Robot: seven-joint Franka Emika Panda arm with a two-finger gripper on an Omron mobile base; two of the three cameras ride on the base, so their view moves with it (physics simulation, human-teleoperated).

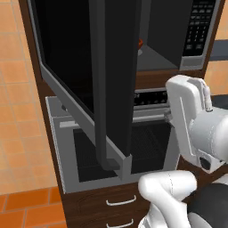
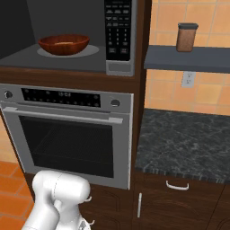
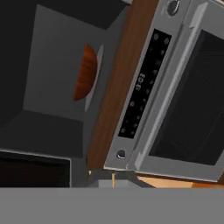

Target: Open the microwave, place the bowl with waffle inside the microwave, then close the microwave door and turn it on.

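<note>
Sitting inside the microwave [image 2: 67, 58] on its grey floor, near the middle, the bowl [image 2: 63, 44] is already in place. The microwave door [image 1: 89, 84] hangs wide open, so I think shutting it is the step now. The arm must push that door closed, then press the keypad [image 2: 118, 31]. The jaws are closed and hold nothing. The right base view shows the bowl [image 2: 65, 44] in the microwave; the left base view shows the open door instead.

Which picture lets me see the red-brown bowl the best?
The right base view: the bowl sits whole inside the microwave. The hand view shows it edge-on; the left base view shows a sliver behind the microwave door.
</note>
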